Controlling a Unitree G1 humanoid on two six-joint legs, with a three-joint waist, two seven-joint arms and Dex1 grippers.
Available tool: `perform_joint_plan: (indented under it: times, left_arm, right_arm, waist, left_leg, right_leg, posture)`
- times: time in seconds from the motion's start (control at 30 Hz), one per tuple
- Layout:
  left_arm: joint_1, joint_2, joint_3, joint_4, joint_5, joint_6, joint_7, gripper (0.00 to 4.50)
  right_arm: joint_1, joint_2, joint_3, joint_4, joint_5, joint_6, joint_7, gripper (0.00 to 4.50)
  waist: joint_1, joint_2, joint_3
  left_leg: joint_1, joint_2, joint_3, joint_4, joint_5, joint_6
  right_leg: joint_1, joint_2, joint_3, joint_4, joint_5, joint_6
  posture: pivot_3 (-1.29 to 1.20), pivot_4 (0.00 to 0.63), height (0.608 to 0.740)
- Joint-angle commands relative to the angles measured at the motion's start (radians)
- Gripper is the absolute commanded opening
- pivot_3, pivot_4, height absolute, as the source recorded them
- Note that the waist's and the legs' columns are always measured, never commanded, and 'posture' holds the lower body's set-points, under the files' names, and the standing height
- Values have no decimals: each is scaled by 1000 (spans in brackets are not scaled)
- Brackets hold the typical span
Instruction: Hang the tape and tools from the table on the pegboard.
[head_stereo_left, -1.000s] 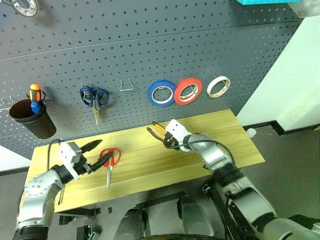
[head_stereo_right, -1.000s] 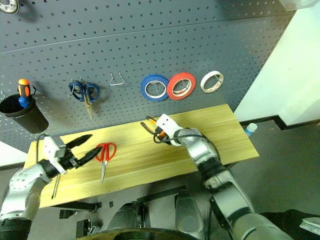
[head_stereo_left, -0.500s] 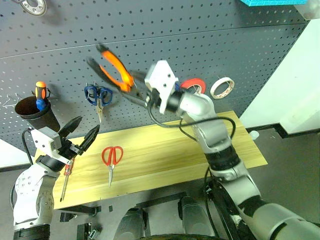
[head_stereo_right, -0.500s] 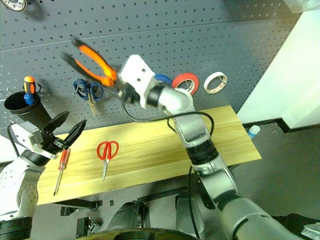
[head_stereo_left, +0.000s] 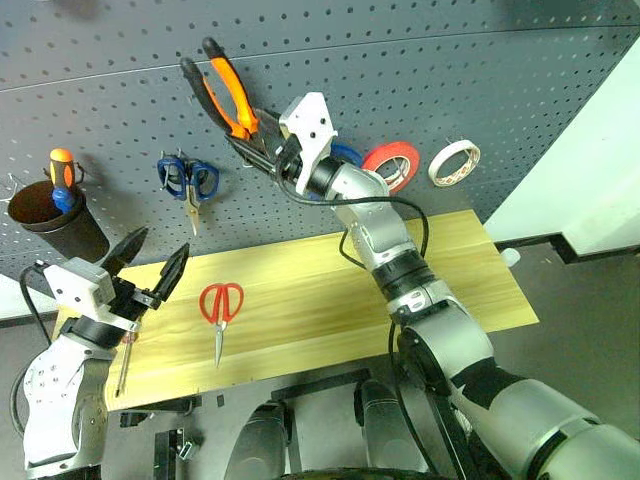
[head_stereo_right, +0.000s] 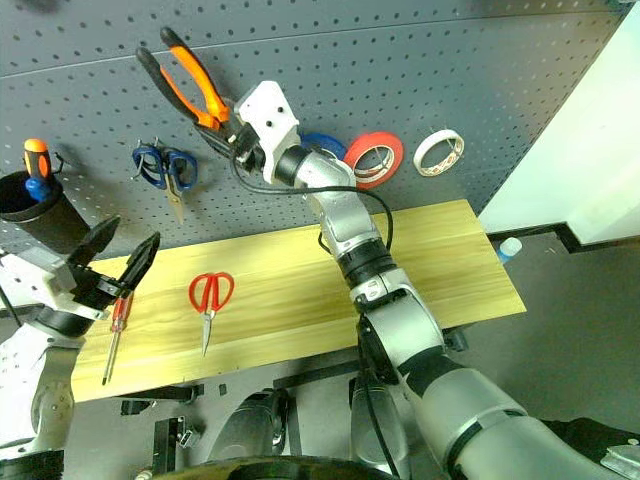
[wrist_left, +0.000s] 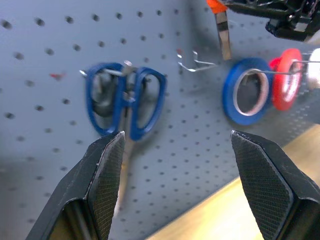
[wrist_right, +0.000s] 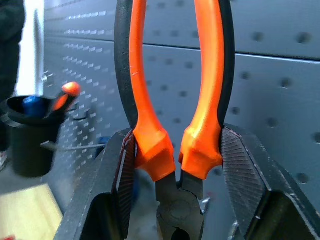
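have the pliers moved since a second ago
Yes. The pliers, shut in the right end effector, have gone up off the table and leftward, and are now held against the pegboard, above the blue-handled scissors.

Pliers (wrist_right: 175, 100) glossy orange-black plastic grips; pegboard (head_stereo_left: 450, 80) matt grey; table (head_stereo_left: 300, 300) smooth light wood; fingers (wrist_left: 105, 175) textured black

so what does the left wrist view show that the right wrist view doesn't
Left wrist view alone: the open left gripper, the blue-handled scissors on their hook, an empty metal wire hook, and the blue tape roll beside the red tape roll.

Right wrist view alone: a black cup holding a screwdriver.

Both: the right gripper holding the orange-and-black-handled pliers, the dark grey perforated pegboard and the light wooden table.
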Motion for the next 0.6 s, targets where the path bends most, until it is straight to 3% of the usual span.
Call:
perform_joint_plan:
  times: [0.03,0.6]
  left_arm:
    - [23,-1,10,-51,-4,-10,4,3545]
    - [6,-1,-20,-54,-6,13,5,3545]
  right_arm:
    - [-102,19,-53,80,29,-105,-13,2121]
    - [-133,64,-79,307,-35,-265,-106,2121]
  waist:
    - [1,0,3]
    - [24,0,19]
  left_leg:
    - [-3,0,0,0,0,0]
    - [-5,0,0,-2,0,0]
  right_leg:
    - [-3,0,0,0,0,0]
    - [-5,0,0,-1,0,0]
  posture:
    - [53,226,740]
    - [45,225,740]
